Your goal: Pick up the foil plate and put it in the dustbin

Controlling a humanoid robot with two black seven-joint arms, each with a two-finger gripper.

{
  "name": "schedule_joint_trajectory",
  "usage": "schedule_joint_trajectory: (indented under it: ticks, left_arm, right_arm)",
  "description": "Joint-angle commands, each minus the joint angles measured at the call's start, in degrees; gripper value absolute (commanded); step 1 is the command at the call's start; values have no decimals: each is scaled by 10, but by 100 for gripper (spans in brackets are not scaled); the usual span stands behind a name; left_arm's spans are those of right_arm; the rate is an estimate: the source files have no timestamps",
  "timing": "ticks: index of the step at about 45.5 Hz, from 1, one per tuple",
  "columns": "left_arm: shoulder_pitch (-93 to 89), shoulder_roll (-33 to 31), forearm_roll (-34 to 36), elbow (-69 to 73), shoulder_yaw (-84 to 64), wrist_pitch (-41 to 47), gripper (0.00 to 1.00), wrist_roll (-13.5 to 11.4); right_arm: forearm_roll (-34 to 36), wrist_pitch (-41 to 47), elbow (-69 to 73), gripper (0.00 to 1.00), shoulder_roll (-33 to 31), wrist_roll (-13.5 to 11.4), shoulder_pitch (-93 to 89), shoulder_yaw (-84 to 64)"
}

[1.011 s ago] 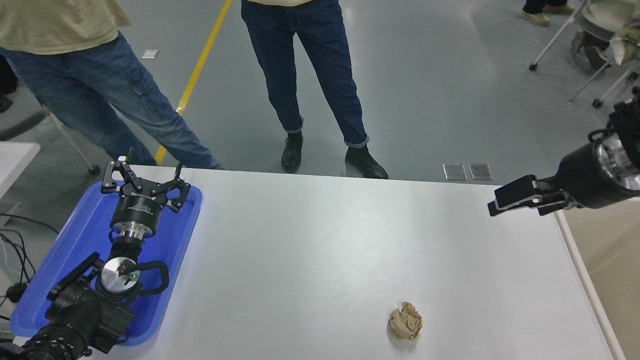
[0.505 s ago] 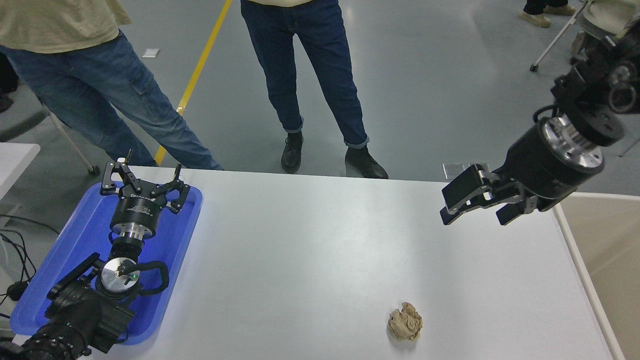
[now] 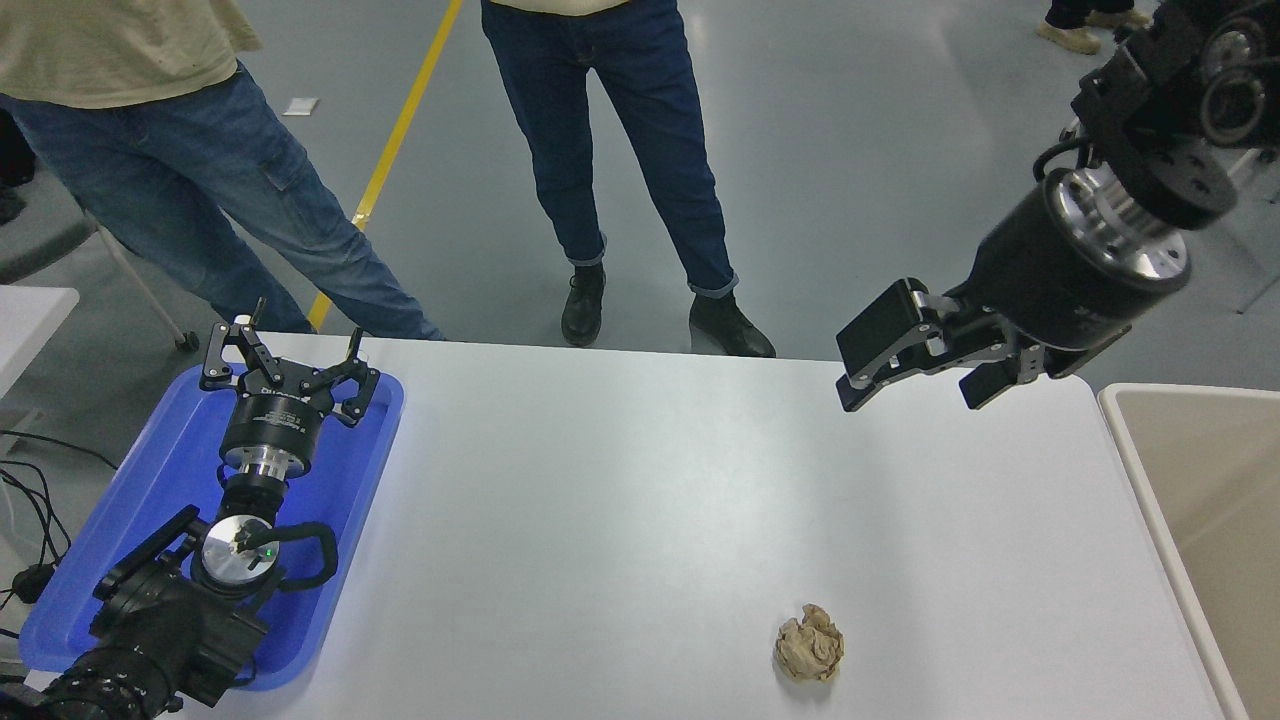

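Note:
The foil plate is out of view. The dustbin (image 3: 1232, 480), beige with a pale rim, stands against the table's right edge and is cut off by the picture. My right gripper (image 3: 912, 396) hangs open and empty above the table's far right corner, left of the dustbin, its fingers pointing left and down. My left gripper (image 3: 288, 352) is parked open over the blue tray at the lower left.
A small brown crumpled paper ball (image 3: 810, 644) lies near the table's front edge, right of centre. The flat blue tray (image 3: 345, 470) sits under the left arm. Two people's legs (image 3: 640, 170) stand on the floor beyond the far edge.
My right arm has risen and swung left from over the dustbin to above the table's far right corner, gripper still open. The left arm and the paper ball have not moved.

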Motion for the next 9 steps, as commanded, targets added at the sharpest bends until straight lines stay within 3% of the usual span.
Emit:
schedule_joint_trajectory:
  ticks: [1,9]
  left_arm:
    - [0,0,0,0,0,0,100,0]
    - [0,0,0,0,0,0,100,0]
  right_arm:
    - [7,2,6,100,5,0,21,-14]
    - [14,2,6,100,19,0,21,-14]
